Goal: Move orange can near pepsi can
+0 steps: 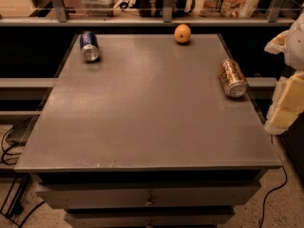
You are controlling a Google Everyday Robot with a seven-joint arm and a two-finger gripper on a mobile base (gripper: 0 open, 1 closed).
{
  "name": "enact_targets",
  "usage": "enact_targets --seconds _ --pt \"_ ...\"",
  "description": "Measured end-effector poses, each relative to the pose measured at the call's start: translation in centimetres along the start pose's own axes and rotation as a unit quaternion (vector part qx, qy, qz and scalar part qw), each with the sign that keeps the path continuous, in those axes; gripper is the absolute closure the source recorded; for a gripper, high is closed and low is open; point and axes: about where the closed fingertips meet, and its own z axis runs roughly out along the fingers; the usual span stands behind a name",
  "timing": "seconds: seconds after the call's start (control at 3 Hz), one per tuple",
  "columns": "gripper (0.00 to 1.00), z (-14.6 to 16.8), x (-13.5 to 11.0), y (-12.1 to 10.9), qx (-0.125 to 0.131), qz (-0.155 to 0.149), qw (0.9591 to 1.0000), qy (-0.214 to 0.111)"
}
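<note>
The orange can (pixel 232 77) lies on its side near the right edge of the grey table (pixel 142 122), its silver end facing the front. The pepsi can (pixel 89 46) lies on its side at the table's far left corner, dark blue with a silver end towards me. The two cans are far apart, on opposite sides of the table. My gripper (pixel 284 109) is a cream-white shape at the right edge of the view, just off the table's right side and to the right of the orange can, not touching it.
A round orange fruit (pixel 182 33) sits at the far edge of the table, right of centre. Behind the table runs a shelf with metal posts (pixel 167 4) and bags. Drawers (pixel 149 198) are below the tabletop. Cables lie on the floor at both sides.
</note>
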Motion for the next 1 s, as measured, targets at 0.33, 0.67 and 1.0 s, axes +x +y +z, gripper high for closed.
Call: enact_targets --seconds 0.33,0.67,1.0 --pt "0.00 0.0 0.0 0.0 0.000 0.000 1.0000 0.000" --pt "0.00 0.2 -0.4 -0.7 0.006 0.012 0.9997 -0.018" --pt "0.00 0.9 -0.8 -1.5 0.018 0.030 0.9985 -0.043"
